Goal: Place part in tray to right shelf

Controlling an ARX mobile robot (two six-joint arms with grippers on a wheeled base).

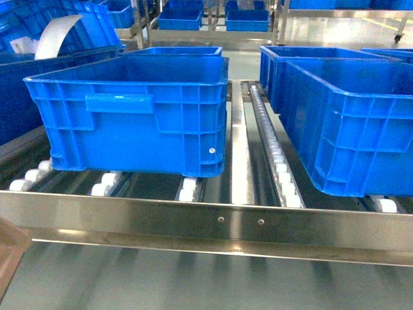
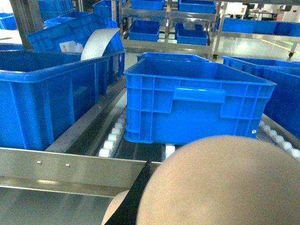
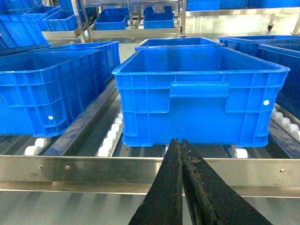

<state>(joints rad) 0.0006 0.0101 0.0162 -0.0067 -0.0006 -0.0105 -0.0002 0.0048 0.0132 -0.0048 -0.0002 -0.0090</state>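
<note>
The cream-beige tray [image 2: 220, 183] fills the lower right of the left wrist view, blurred and very close. My left gripper [image 2: 149, 165] is shut on it; one black finger [image 2: 136, 197] lies against its curved side and the other is hidden behind it. A beige-brown corner [image 1: 9, 258], probably the tray, shows at the head view's bottom left. The part is out of view. In front of me runs the right shelf [image 1: 219, 223], a steel rack with a riveted rail and white rollers [image 1: 281, 165]. My right gripper [image 3: 178, 143] is shut on nothing, just before the rail [image 3: 93, 168].
Large blue crates sit on the rollers: one at centre left [image 1: 135, 116] and one at the right [image 1: 355, 123], with a bare roller lane [image 1: 242, 161] between them. Another crate [image 2: 42, 93] stands farther left on the rack. More crates and racks stand behind.
</note>
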